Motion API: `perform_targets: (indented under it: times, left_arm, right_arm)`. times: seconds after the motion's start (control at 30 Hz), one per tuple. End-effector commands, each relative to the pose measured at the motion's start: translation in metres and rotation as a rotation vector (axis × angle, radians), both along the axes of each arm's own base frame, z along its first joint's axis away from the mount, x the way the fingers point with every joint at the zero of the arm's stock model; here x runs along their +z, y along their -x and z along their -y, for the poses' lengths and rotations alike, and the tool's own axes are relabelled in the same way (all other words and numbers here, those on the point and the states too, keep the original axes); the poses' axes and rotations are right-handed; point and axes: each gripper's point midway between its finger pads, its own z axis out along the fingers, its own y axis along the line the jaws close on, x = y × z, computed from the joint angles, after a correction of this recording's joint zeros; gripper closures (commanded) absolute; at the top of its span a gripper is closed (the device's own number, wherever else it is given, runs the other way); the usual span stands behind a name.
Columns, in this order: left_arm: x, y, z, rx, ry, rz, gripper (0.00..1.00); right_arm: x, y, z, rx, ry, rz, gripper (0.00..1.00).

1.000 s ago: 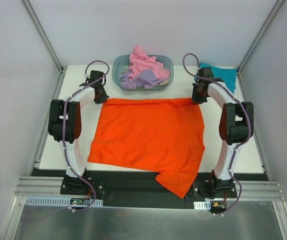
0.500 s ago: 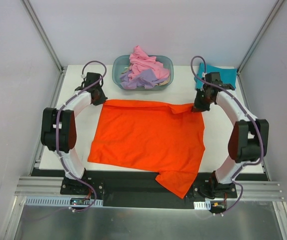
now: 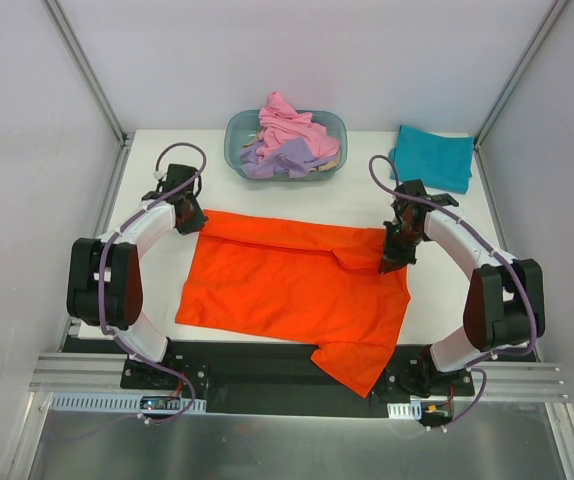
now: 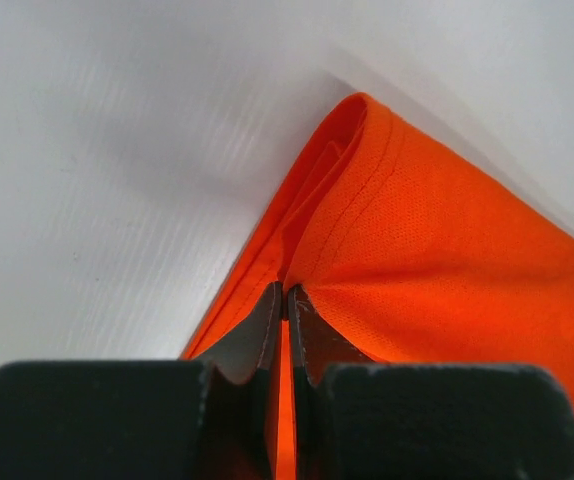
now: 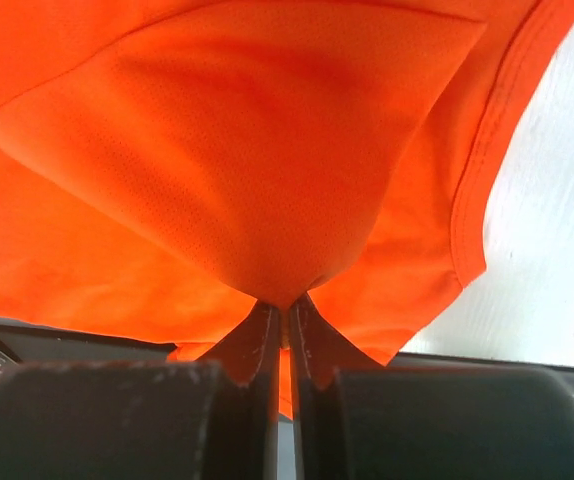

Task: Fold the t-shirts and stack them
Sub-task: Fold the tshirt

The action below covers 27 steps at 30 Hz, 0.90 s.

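A bright orange t-shirt [image 3: 297, 290] lies spread on the white table [image 3: 267, 195], its far edge folded over toward the near side. My left gripper [image 3: 191, 222] is shut on the shirt's far left corner [image 4: 362, 130]. My right gripper [image 3: 393, 258] is shut on the far right corner, lifted and carried over the shirt body [image 5: 247, 170]. One sleeve [image 3: 357, 365] hangs over the table's near edge. A folded teal t-shirt [image 3: 434, 156] lies at the far right corner. Pink [image 3: 287, 122] and lavender [image 3: 282, 160] t-shirts are bunched in the tub.
A translucent blue-grey oval tub [image 3: 235, 135] stands at the far middle of the table. White enclosure walls stand on the left, right and back. A black and metal rail [image 3: 267, 375] runs along the near edge, where both arm bases are bolted.
Both grippers have drawn the shirt's far edge toward the near side, folding it over. The right gripper has come much further than the left, leaving the teal shirt uncovered.
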Motion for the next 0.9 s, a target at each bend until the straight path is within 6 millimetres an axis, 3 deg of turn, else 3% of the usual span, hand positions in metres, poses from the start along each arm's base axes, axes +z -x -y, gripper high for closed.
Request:
perform_targets:
  times: [0.0,0.17,0.23,0.27,0.3,0.37,0.4,0.43,0.57,0.73,0.87]
  left_arm:
    - [0.003,0.018,-0.01,0.046,-0.032,-0.045,1.0]
    - [-0.002,0.031,-0.018,0.065,-0.069,-0.103,1.0]
    - [-0.001,0.034,-0.018,0.058,-0.069,-0.11,1.0]
    - [-0.001,0.036,-0.017,0.053,-0.066,-0.117,0.96]
    - [0.0,0.038,-0.017,0.047,-0.063,-0.12,0.86]
    - [0.006,0.038,-0.015,0.034,-0.06,-0.111,0.75]
    - [0.008,0.039,-0.012,0.023,-0.045,-0.112,0.46]
    - [0.012,0.039,-0.01,0.016,-0.036,-0.103,0.37]
    - [0.037,0.036,0.003,-0.021,0.04,-0.032,0.01]
    - [0.064,0.025,0.028,-0.095,0.158,0.033,0.01]
    - [0.053,0.006,0.056,-0.165,0.284,0.009,0.01]
  right_arm:
    - [0.004,0.012,0.003,-0.012,0.026,-0.034,0.95]
    - [-0.002,0.021,0.005,-0.004,0.042,-0.08,0.88]
    - [-0.004,0.028,0.002,0.004,0.031,-0.1,0.8]
    - [-0.005,0.031,0.001,0.014,0.022,-0.108,0.78]
    - [-0.005,0.037,-0.003,0.04,0.002,-0.127,0.72]
    - [-0.001,0.04,0.001,0.047,0.016,-0.122,0.53]
    - [0.003,0.038,0.002,0.063,0.018,-0.098,0.42]
    - [0.006,0.034,0.004,0.066,0.03,-0.072,0.02]
    - [0.035,0.004,0.0,0.07,0.012,0.074,0.03]
    - [0.048,-0.032,-0.01,0.054,-0.041,0.189,0.03]
    - [0.031,-0.055,-0.021,0.014,-0.112,0.163,0.03]
